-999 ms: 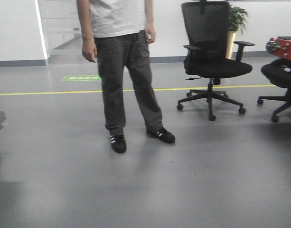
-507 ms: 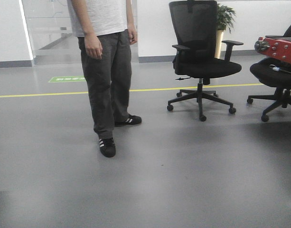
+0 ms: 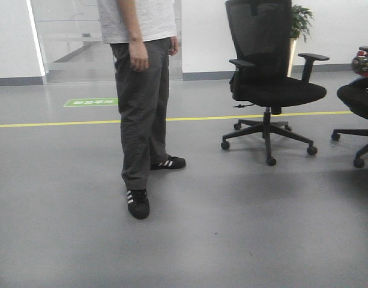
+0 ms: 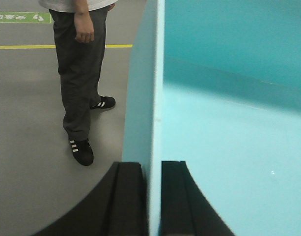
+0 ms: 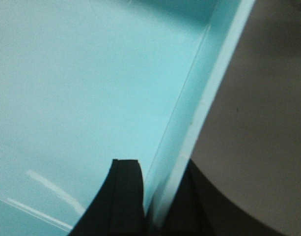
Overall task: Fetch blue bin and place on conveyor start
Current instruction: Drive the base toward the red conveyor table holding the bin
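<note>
While the left gripper (image 4: 152, 201) is clamped over one wall of the blue bin (image 4: 229, 137), one finger inside and one outside, the right gripper (image 5: 157, 209) is clamped the same way over another wall of it. Grey floor (image 4: 27, 123) shows past both walls. Front view: person (image 3: 144, 102) standing on the floor, black office chair (image 3: 271, 84) near him.

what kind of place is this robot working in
Probably an indoor workshop or lab area: a smooth grey floor marked with a yellow line, a green floor sign and a wheeled office chair.
</note>
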Controlling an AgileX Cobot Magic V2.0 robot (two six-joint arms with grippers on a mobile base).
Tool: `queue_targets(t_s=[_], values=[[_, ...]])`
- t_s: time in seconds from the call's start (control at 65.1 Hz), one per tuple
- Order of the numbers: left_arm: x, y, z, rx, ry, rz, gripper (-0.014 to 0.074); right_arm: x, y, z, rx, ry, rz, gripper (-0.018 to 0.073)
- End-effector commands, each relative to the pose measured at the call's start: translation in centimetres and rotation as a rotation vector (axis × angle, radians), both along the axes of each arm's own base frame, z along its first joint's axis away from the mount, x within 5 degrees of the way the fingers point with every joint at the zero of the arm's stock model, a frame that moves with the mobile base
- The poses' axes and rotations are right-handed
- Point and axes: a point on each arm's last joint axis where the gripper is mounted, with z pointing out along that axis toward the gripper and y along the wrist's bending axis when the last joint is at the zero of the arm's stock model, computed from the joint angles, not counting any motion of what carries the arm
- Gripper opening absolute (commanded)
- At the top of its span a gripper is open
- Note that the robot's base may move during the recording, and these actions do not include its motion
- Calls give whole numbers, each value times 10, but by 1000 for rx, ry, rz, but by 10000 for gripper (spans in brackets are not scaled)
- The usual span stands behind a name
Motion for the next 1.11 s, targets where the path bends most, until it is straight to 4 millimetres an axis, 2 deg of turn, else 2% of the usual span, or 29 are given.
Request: queue_targets(t_s=[0.0,0.876,1.091], values=[[-6,1,17,-42,-112,4,-111,-1,-7,5,-59,-38,0,-152],[-6,1,17,-42,-112,4,-111,-1,-7,5,-59,-40,-1,-152],[-6,2,17,-29,-115,8,-111,2,-6,9,-43,-87,-3,-152]])
